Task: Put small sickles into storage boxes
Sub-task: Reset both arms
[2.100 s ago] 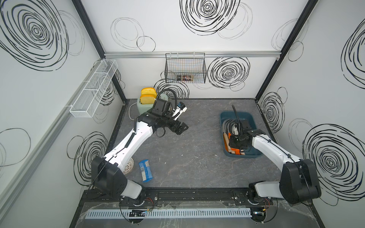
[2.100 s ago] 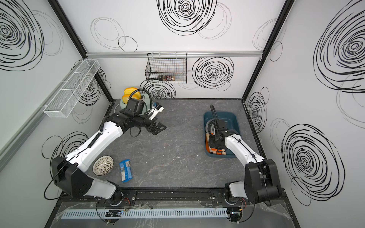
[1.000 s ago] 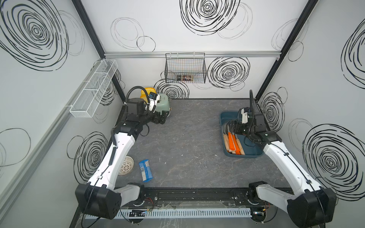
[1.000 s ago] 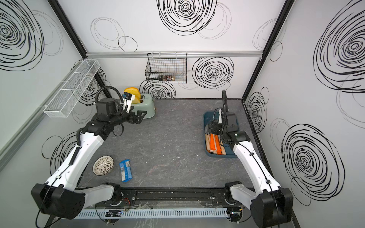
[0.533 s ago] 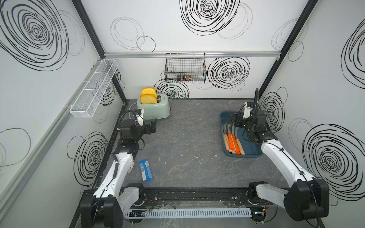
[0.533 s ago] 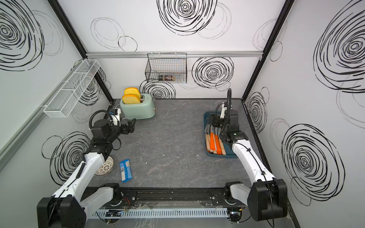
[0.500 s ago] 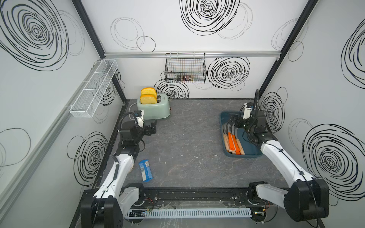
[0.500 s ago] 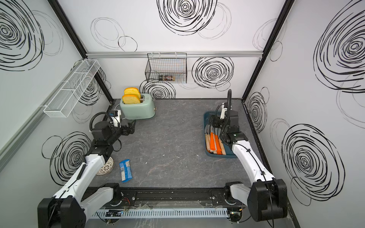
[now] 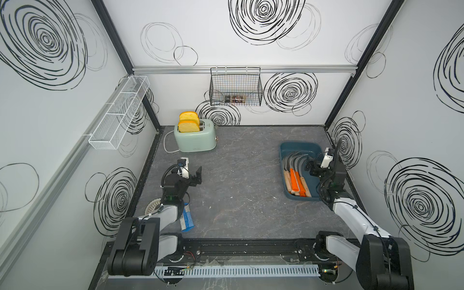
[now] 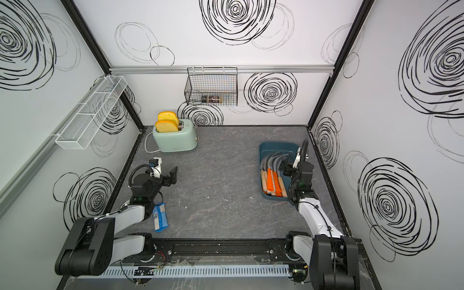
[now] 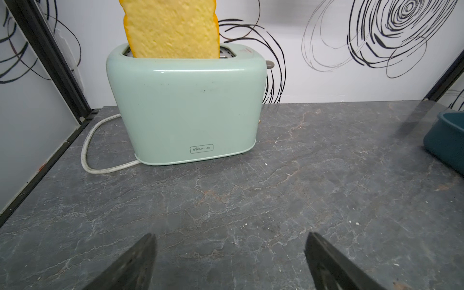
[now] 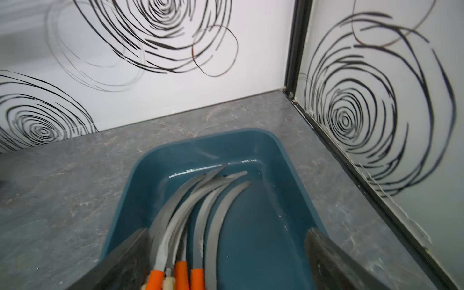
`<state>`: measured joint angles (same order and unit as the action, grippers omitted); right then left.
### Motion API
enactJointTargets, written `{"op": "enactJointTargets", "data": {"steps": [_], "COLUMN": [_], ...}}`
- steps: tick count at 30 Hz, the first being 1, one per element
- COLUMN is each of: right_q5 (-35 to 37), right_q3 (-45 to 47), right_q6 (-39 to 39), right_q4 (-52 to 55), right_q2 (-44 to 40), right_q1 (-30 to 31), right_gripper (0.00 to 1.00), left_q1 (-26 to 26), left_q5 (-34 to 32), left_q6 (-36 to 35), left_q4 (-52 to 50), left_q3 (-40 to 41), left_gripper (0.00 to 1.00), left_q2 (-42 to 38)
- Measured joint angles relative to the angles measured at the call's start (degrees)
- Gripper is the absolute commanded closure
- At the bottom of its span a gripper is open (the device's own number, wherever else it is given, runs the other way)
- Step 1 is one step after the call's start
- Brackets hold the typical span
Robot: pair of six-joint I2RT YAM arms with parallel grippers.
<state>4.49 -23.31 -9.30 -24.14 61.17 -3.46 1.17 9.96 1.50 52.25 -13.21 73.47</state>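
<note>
Small sickles (image 9: 294,179) lie in the storage box (image 9: 298,145), on the right side of the surface (image 9: 238,190). Box long side runs just beside the right wall.

Near to far:
- Blue packet (image 9: 187,219) sits by the front edge, partly under the left arm. White perforated disc (image 9: 152,204) is beside it at the left edge, half hidden.
- Left fingers (image 9: 196,176) are spread wide with nothing between them, over bare surface, pointed at the toaster (image 9: 195,141). A broad open stretch of surface separates them from the box.
- Right fingers (image 9: 310,169) are also fully spread and hold nothing. They hang above the box's wall-side half, where the box floor shows bare.
- Sickles are bundled along the box's inner long wall. Orange and pale wood handles are at the near end, and the grey blades curve to the far end with tips near the far wall.
- Toaster is in the far-left corner with two bread slices (image 9: 188,124) up. Its cord (image 9: 166,148) loops toward the left edge.
- Black wire basket (image 9: 236,88) hangs on the back wall and white mesh rack (image 9: 118,113) on the left wall.
</note>
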Motion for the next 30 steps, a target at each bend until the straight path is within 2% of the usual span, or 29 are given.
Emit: {"op": "enactJointTargets", "data": {"steps": [5, 8, 13, 17, 20, 30], "right_q5": [1.27, 1.95, 1.44, 1.75, 1.44, 0.96], "right_q3": [9.07, 12.37, 12.11, 11.13, 10.8, 9.53], "right_q6": [-1.05, -1.16, -0.66, 2.14, 3.78, 4.66], "right_q4": [-11.3, -18.01, -27.56, -35.34, -36.52, -37.66], "right_q2": [3.15, 7.15, 13.55, 21.44, 24.06, 24.06], "right_q1": [-1.4, -1.42, -0.72, 3.5, 5.35, 4.44], "right_gripper": [0.02, 0.02, 0.02, 0.02, 0.02, 0.02], "left_q1": [-0.74, -0.48, -1.05, -1.57, -1.66, -1.9], "left_q5": [-2.01, -3.19, -5.16, -6.23, -6.69, -7.54], "left_q6": [-0.39, -0.17, -0.2, -0.35, -0.44, -0.59], "left_q4": [11.06, 14.45, 16.31, 16.7, 16.7, 16.7], "left_q3": [2.73, 2.93, 2.78, 2.45, 2.43, 2.27], "left_gripper": [0.04, 0.04, 0.04, 0.04, 0.04, 0.04], "left_q2": [5.6, 9.01, 10.23, 10.23, 10.23, 10.23]}}
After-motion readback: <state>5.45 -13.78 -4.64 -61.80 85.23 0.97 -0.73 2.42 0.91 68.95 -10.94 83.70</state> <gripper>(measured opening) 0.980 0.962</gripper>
